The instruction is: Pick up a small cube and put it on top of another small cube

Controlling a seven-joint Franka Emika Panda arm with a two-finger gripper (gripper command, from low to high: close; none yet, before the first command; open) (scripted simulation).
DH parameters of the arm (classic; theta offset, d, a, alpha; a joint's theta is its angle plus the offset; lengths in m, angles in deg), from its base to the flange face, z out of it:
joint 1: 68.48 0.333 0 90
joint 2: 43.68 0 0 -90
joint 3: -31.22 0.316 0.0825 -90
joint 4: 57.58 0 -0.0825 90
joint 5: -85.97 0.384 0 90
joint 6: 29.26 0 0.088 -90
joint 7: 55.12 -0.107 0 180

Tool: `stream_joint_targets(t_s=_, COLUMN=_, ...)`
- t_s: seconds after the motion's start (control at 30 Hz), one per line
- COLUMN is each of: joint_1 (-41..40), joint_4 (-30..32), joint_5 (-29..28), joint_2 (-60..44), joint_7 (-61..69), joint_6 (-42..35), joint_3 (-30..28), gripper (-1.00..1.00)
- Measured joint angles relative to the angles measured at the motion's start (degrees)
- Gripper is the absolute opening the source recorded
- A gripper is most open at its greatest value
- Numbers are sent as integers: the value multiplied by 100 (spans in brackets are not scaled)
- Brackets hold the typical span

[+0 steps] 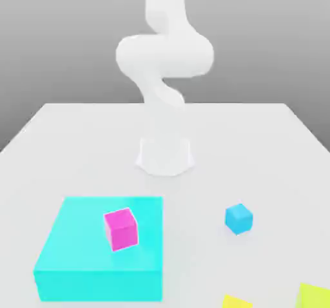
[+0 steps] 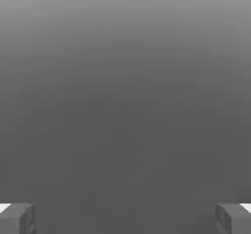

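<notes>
The white, smooth-bodied robot arm point(image 1: 164, 75) rises from its round base in the middle of the exterior view and climbs out through the top of the frame. It stands on a pale grey, matte table point(image 1: 258, 152) that spreads across the lower half of the picture under a darker grey backdrop.

In the lower left of the exterior view lies a broad, flat cyan block point(image 1: 97, 249). On its top face, a little right of the middle, sits the small plain magenta-pink cube point(image 1: 120, 229), turned slightly askew to the block's edges. To the right, well apart from the cyan block, a small blue cube point(image 1: 238, 218) rests directly on the table. Along the bottom edge two yellow shapes are cut off by the frame: the small warm-yellow cube point(image 1: 236, 302) near bottom centre-right, and a lime-yellow block point(image 1: 314, 296) in the bottom right corner. They sit near each other but not touching.

In the hand view, the gripper point(image 2: 125, 218) has its two grey fingertips point(image 2: 17, 218) in the bottom corners, spread wide apart with nothing between them, against a plain grey background.
</notes>
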Motion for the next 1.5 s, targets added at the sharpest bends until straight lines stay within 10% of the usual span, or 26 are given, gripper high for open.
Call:
stream_joint_targets(t_s=1.1, joint_1=491, joint_4=-428, joint_5=-827, joint_2=-6896, joint_7=-3872, joint_6=2210, joint_3=585, gripper=0)
stream_joint_targets(t_s=1.13, joint_1=534, joint_4=-472, joint_5=-868, joint_2=-7098, joint_7=-3907, joint_6=2362, joint_3=533, gripper=-100)
stream_joint_targets(t_s=1.5, joint_1=447, joint_4=-323, joint_5=-695, joint_2=-6460, joint_7=-3782, joint_6=1880, joint_3=653, gripper=-100)
